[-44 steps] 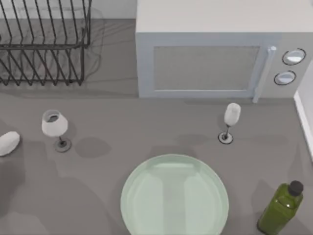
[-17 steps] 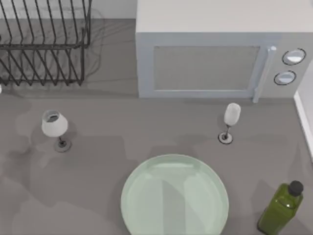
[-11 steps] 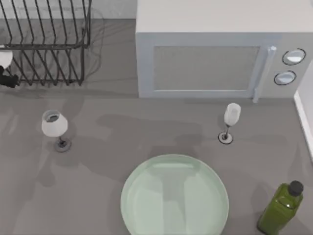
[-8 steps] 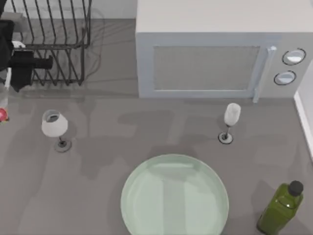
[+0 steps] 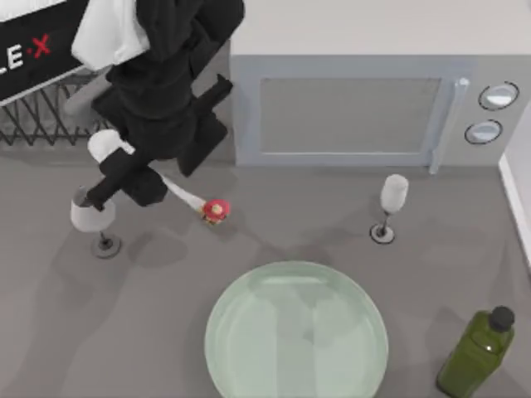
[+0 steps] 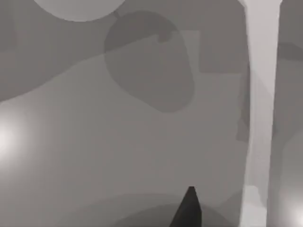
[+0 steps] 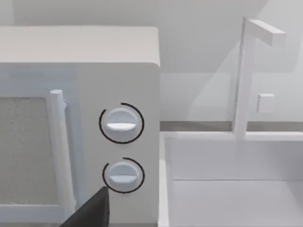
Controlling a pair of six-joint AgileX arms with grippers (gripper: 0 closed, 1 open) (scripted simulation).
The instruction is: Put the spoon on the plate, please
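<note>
One marking is legible. In the top view, the left arm's black link panel [image 5: 37, 50] carries the partial lettering "LE·X": white letters "L" and "E", a red dot, and a red "X". The start of the word is cut off at the frame edge. This panel lies up-left of the left claw [image 5: 124, 178], over the dish rack. No other text or numbers can be read.

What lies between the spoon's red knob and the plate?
Nothing: in the top view, bare grey table separates the spoon in the left gripper from the plate.
</note>
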